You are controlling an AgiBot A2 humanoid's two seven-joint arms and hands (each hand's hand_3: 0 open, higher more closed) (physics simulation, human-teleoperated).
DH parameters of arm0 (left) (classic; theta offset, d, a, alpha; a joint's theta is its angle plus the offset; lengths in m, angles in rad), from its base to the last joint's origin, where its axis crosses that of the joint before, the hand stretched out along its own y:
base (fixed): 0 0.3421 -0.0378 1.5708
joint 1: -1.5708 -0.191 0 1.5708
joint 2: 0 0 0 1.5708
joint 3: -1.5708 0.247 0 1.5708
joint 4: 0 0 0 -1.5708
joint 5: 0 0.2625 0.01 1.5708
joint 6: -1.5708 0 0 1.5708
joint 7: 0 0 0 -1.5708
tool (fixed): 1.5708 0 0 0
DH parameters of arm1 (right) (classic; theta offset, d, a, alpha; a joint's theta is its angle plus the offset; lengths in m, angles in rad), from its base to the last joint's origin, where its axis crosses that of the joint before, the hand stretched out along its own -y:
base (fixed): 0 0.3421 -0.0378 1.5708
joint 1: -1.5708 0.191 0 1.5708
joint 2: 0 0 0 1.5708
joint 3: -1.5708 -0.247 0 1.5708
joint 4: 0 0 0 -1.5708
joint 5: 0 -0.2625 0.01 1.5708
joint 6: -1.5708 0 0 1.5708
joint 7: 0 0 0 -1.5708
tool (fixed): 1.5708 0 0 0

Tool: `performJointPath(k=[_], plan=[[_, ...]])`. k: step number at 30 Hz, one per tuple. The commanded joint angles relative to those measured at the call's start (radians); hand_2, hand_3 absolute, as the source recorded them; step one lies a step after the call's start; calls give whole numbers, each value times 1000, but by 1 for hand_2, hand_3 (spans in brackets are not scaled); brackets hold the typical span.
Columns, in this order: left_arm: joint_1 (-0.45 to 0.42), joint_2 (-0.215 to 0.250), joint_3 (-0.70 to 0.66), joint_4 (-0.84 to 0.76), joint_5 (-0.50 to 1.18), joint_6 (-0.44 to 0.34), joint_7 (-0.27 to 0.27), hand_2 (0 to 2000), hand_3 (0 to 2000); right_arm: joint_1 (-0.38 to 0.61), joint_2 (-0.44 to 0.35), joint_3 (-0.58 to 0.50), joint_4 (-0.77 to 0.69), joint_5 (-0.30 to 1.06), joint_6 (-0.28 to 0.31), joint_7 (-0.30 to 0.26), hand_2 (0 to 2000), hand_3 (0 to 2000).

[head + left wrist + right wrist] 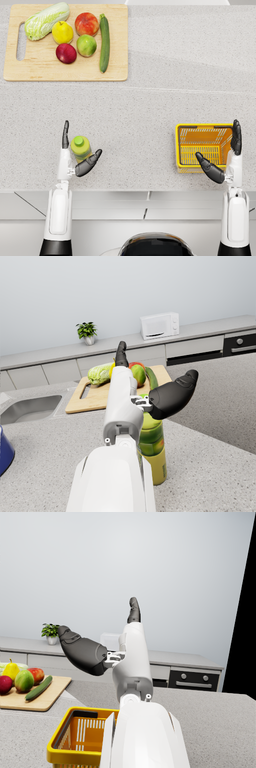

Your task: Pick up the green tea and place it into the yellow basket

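Nearest the robot, on the left, the left hand is spread wide around the green tea — fingers pointing far along the bottle's left side, thumb angled out past its right side. The bottle stands upright on the speckled grey counter in the gap between them; from the head view the fingers do not seem closed on it, and the left wrist view shows the left hand open above the green tea, a yellow-green bottle with a green cap.

On the right, at about the same nearness, the right hand is also spread and holds nothing. Its fingers reach along the right edge of the yellow basket, and its thumb angles over the basket's near right corner. The basket sits on the counter, well apart from the bottle. In the right wrist view the right hand is raised above the yellow basket, thumb and fingers wide apart.

Farther back on the left lies a wooden cutting board. On it are a cabbage, a yellow pear, a red apple, a dark red fruit, a green apple and — along the right side — a cucumber.

The left wrist view shows a sink just left of the cutting board and, far behind, a potted plant and a microwave on a back counter.
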Motion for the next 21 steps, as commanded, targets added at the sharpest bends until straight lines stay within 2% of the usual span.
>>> performJointPath(k=[1, 5, 16, 17, 18, 20, 21], plan=[[6, 3, 31, 161, 1, 0, 0, 0, 0, -5, -2, 15, 42, 1, 0, 0, 0, 0], [90, 31, 35, 394, 3, 0, 0, 0, 0, -38, -7, 40, 67, 3, 0, 0, 0, 0], [224, 85, 80, 720, 4, 0, 0, 0, 0, -38, -24, 81, 59, 4, 0, 0, 0, 0], [220, 86, 73, 720, 4, 0, 0, 1361, 327, -43, -25, 81, 55, 4, 0, 0, 0, 0], [207, 84, 62, 691, 3, -29, -2, 2000, 653, -43, -27, 80, 55, 4, 0, 0, 0, 0], [190, 81, 67, 643, 4, -72, 2, 2000, 1307, -44, -30, 102, 49, 4, 0, 0, 0, 0], [164, 78, 55, 564, 4, -74, 1, 2000, 1633, -43, -32, 115, 43, 4, 0, 0, 0, 0]])
